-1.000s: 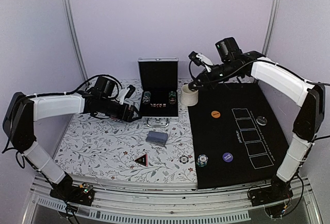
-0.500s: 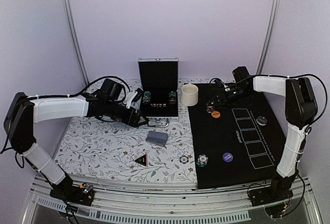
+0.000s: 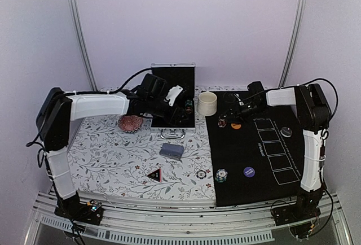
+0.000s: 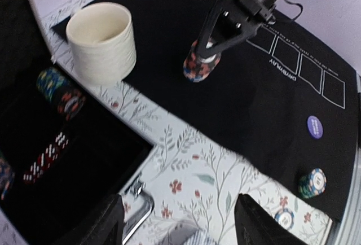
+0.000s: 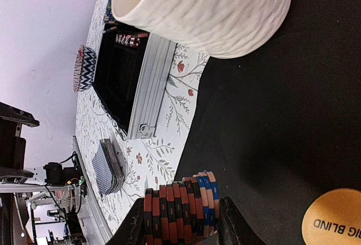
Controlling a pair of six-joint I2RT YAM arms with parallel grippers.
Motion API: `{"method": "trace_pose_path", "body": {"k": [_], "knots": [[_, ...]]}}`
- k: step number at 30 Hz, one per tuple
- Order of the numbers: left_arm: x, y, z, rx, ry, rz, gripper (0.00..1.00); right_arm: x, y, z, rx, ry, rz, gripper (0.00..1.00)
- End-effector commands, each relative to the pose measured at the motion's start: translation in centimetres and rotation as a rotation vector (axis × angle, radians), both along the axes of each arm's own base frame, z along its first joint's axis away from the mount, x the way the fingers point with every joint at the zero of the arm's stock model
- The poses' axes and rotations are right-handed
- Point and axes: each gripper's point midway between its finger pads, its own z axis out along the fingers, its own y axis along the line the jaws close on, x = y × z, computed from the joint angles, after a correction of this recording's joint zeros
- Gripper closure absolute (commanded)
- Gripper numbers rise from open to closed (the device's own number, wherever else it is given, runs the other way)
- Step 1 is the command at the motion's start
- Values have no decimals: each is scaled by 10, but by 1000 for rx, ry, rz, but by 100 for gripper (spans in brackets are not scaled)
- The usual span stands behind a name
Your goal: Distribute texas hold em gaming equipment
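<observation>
My right gripper [image 5: 180,225] is shut on a stack of red-black and blue striped poker chips [image 5: 181,206], held sideways low over the black mat's [image 3: 265,160] back left corner [image 3: 224,122]. The orange disc [image 3: 236,125] lies just beside it. My left gripper [image 4: 180,228] hangs open and empty at the front edge of the open black case [image 3: 173,95], which holds more chips [image 4: 62,95]. The card deck [image 3: 171,151], triangle marker [image 3: 154,174], one small chip stack, a single chip and dark blue disc [image 3: 249,171] lie nearer the front.
A cream cup [image 3: 207,103] stands between the case and the mat, close behind the right gripper. A pink ribbed dish [image 3: 130,123] sits left of the case. A small pale disc [image 3: 286,132] lies right of the mat's printed card boxes.
The right gripper has come down from beside the cup to the mat with its chip stack. The left arm has swung right to the case, uncovering the pink dish.
</observation>
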Motion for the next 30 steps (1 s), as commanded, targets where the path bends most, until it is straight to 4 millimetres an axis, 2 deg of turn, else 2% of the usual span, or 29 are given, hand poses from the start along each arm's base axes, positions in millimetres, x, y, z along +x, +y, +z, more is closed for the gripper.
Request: {"method": "trace_pose_path", "body": {"k": [1,6,9,13,16,20,26,30], "knots": [[17,-57,-14,15,-156,-121,34,8,9,0,80,-9,25,98],[23,-113,-25,-21,-203,-193,40,5,11,-12,97,24,42,98],[28,-131,-50,-21,-179,-181,40,1,10,-20,91,41,47,98],[39,-144,-81,-3,-149,-123,34,-7,9,-27,92,54,57,98],[46,-154,-96,9,-162,-104,29,-12,9,-32,95,67,59,98],[58,-160,-115,43,-166,-64,28,-14,7,-35,82,75,56,98],[61,-171,-136,42,-154,-80,35,-14,6,-35,70,75,48,95],[58,-174,-145,38,-142,-95,44,-13,4,-36,53,76,38,87]]}}
